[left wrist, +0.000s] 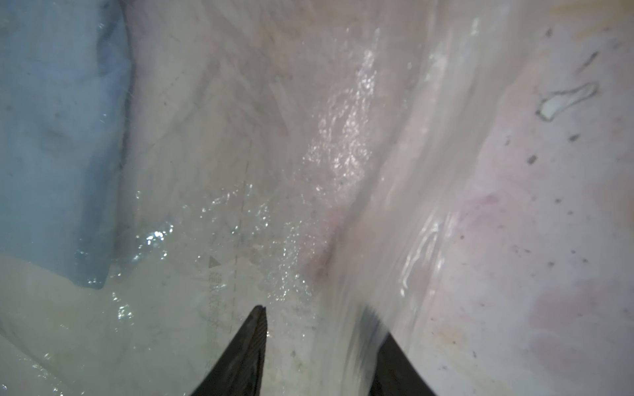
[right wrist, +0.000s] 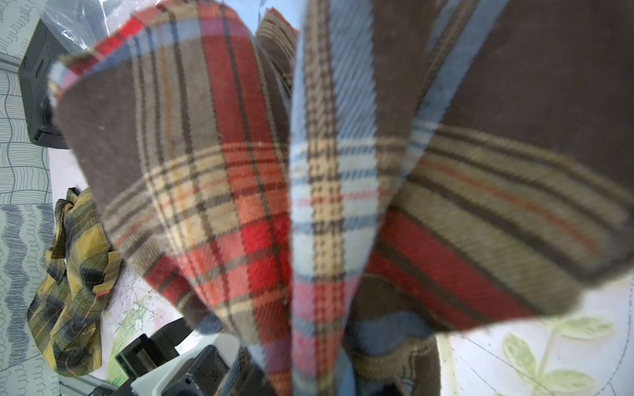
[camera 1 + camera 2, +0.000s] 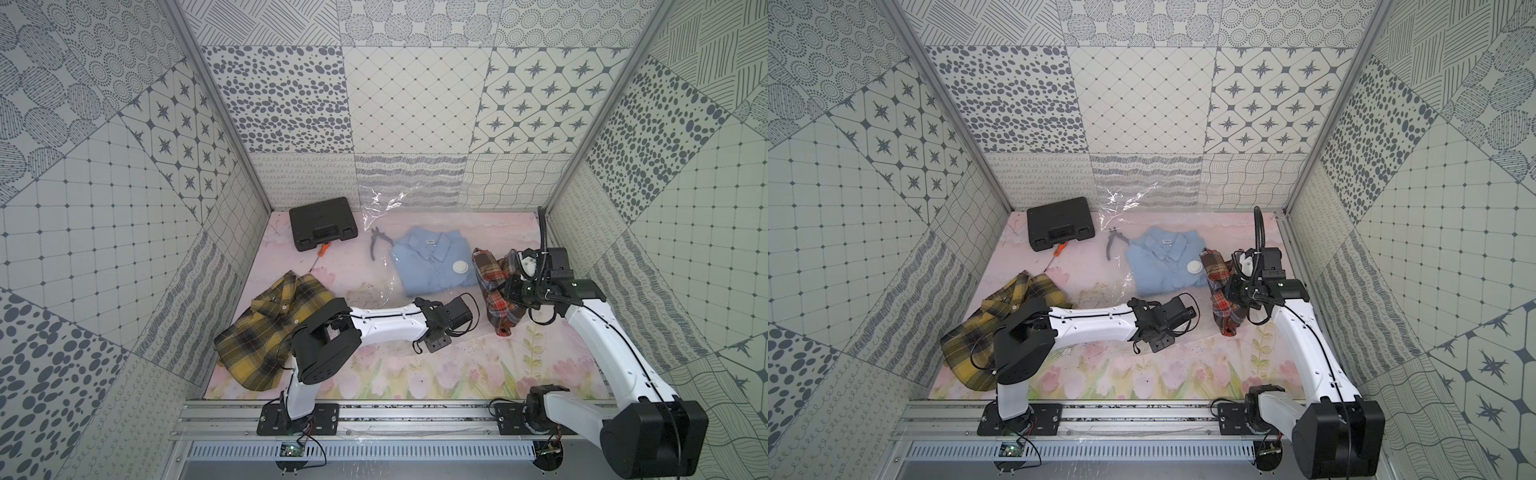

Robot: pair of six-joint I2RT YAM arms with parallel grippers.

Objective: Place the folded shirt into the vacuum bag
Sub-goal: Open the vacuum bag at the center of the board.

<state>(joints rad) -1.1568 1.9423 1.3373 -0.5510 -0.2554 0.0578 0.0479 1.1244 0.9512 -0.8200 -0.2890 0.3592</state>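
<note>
A red and brown plaid shirt (image 3: pixel 492 286) (image 2: pixel 308 171) hangs bunched from my right gripper (image 3: pixel 505 286), which is shut on it above the table's right side; the cloth hides the fingers in the right wrist view. The clear vacuum bag (image 3: pixel 384 203) (image 1: pixel 343 137) lies across the middle and rises against the back wall. A folded light blue shirt (image 3: pixel 432 262) shows under its film, beneath the white valve cap (image 3: pixel 460 267). My left gripper (image 1: pixel 316 310) is down at the bag's near edge. Its jaws stand apart, and glossy film drapes over one fingertip (image 1: pixel 372 313).
A yellow plaid shirt (image 3: pixel 270 328) lies crumpled at the left. A black tool case (image 3: pixel 323 227), an orange-handled screwdriver (image 3: pixel 324 248) and grey pliers (image 3: pixel 377 243) sit at the back left. Patterned walls enclose three sides.
</note>
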